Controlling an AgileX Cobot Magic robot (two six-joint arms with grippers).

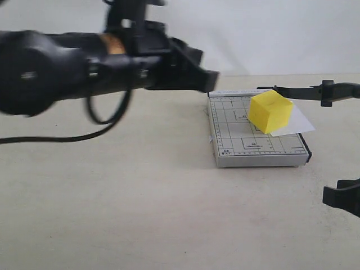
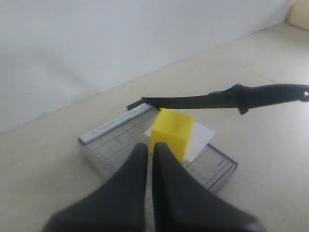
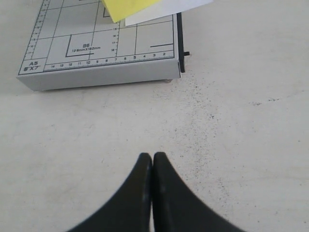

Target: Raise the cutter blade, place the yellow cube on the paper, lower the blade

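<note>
The yellow cube (image 1: 270, 111) (image 2: 172, 133) (image 3: 128, 7) rests on the white paper (image 1: 295, 125) (image 2: 200, 137) (image 3: 159, 12), which lies on the grey gridded cutter base (image 1: 247, 147) (image 2: 111, 140) (image 3: 96, 43) and overhangs its right edge. The cutter blade (image 1: 306, 90) (image 2: 203, 101) stands raised above the base, and nothing holds its thick handle (image 1: 340, 90) (image 2: 275, 94). My left gripper (image 1: 209, 80) (image 2: 149, 149) moves fast, shut and empty, well short of the cube, high above the table. My right gripper (image 1: 342, 197) (image 3: 152, 157) is shut and empty over the table in front of the base.
The beige tabletop (image 1: 140, 197) spreads to the left of and in front of the cutter. A black cable (image 1: 67, 138) trails from the left arm across the table. A white wall (image 1: 270, 34) stands behind.
</note>
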